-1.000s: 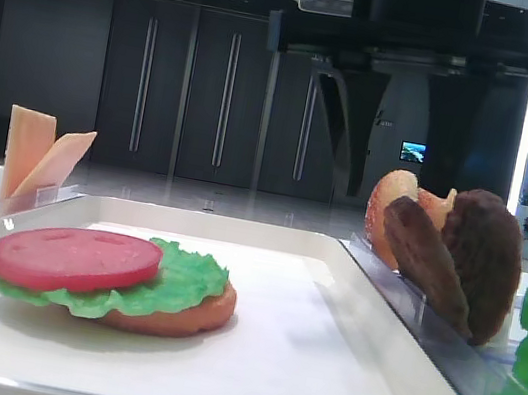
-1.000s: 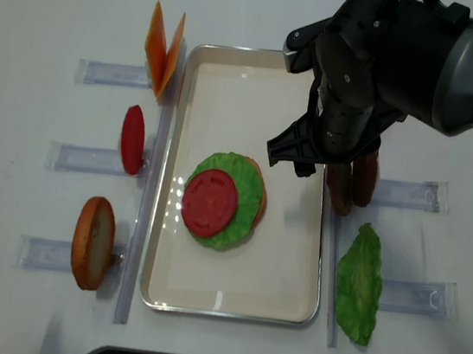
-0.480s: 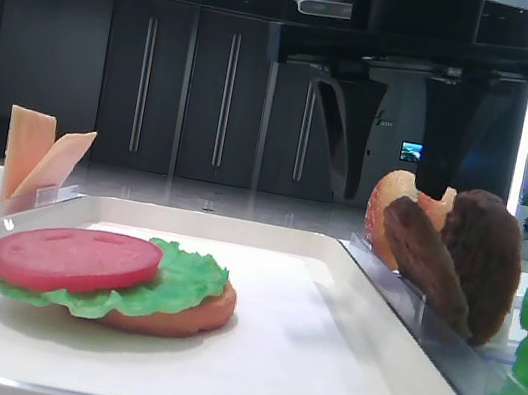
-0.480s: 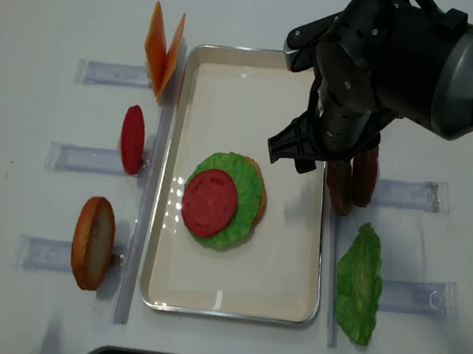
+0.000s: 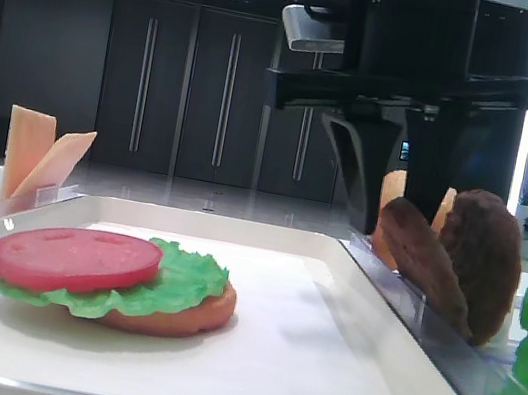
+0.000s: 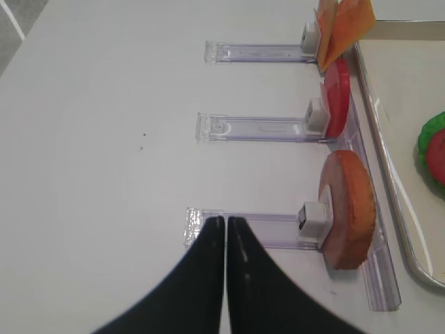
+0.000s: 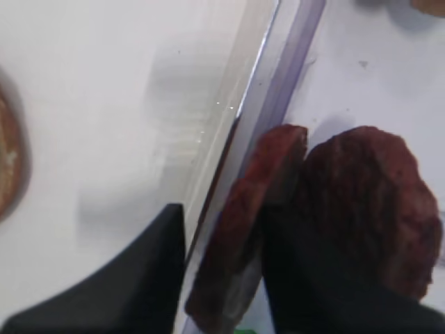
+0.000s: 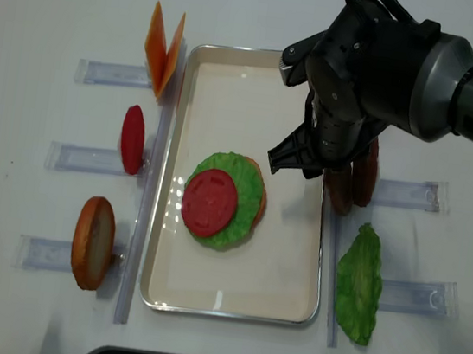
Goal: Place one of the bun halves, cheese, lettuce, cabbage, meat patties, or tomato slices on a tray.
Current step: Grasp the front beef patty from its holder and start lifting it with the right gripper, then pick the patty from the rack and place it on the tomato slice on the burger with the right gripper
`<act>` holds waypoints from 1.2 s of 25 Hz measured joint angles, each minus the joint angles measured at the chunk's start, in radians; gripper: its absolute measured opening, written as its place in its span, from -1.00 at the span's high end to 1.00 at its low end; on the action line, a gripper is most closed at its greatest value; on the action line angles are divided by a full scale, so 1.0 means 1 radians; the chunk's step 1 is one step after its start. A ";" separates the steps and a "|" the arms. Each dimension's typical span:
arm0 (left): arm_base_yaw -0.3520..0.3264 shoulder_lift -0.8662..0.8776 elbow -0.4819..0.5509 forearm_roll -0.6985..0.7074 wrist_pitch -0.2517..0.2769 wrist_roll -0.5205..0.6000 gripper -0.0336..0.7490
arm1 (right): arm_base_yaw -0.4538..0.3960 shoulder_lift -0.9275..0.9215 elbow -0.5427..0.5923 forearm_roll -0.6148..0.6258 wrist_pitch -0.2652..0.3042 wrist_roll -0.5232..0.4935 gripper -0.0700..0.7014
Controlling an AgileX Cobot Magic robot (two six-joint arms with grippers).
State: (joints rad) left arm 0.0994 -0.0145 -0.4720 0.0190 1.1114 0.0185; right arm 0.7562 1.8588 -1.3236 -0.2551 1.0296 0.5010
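The right gripper (image 7: 222, 271) hangs over the two patties (image 8: 351, 182), which stand on edge in a clear rack (image 8: 409, 194) just off the tray's (image 8: 229, 303) right rim. Its jaws stand apart, one on each side of the patty (image 7: 247, 229) nearer the tray; whether they press it I cannot tell. On the tray, toward its middle, tomato (image 8: 210, 202) lies on lettuce (image 8: 247, 198) over a bun half (image 5: 185, 318). The left gripper (image 6: 226, 229) has its jaws together, empty, over the table's left side, beside a racked bun (image 6: 348, 207).
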 joint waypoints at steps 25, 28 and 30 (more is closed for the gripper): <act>0.000 0.000 0.000 0.000 0.000 -0.001 0.92 | 0.000 0.002 -0.283 0.197 0.185 -0.203 0.52; 0.000 0.000 0.000 0.000 0.000 -0.001 0.92 | -0.003 0.002 -0.286 0.351 0.172 -0.297 0.52; 0.000 0.000 0.000 0.000 0.000 -0.001 0.92 | -0.019 0.002 -0.286 0.500 0.127 -0.387 0.52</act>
State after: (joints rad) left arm 0.0994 -0.0145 -0.4720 0.0190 1.1114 0.0174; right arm 0.7376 1.8610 -1.6095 0.2446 1.1565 0.1136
